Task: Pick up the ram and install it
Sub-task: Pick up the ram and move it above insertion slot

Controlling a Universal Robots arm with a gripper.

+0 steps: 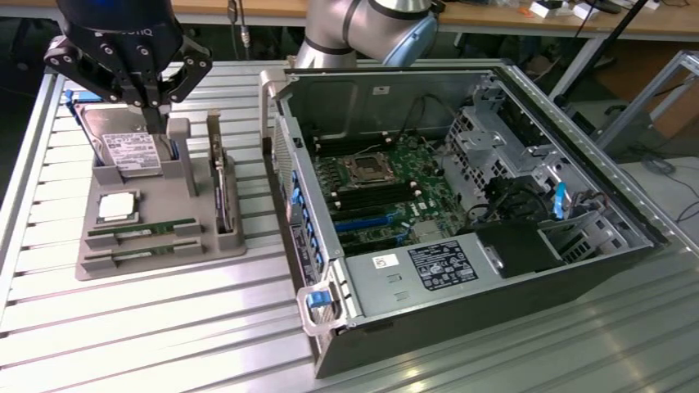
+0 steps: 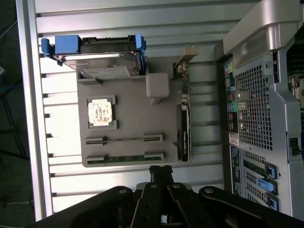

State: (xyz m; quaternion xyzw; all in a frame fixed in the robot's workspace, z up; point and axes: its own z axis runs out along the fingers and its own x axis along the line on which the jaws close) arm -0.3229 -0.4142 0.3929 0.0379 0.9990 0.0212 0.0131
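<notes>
The pincer [image 2: 160, 172] is closed, fingertips together, holding nothing. It hangs above the gray holder [image 2: 137, 109] on the counter [image 1: 164, 327]. The ram [image 1: 142, 228] and its twin [image 1: 142, 251] lie in parallel holder slots, beside the processor [image 1: 118, 206].

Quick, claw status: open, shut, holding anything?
Claw: shut, fingertips together, holding nothing.
</notes>
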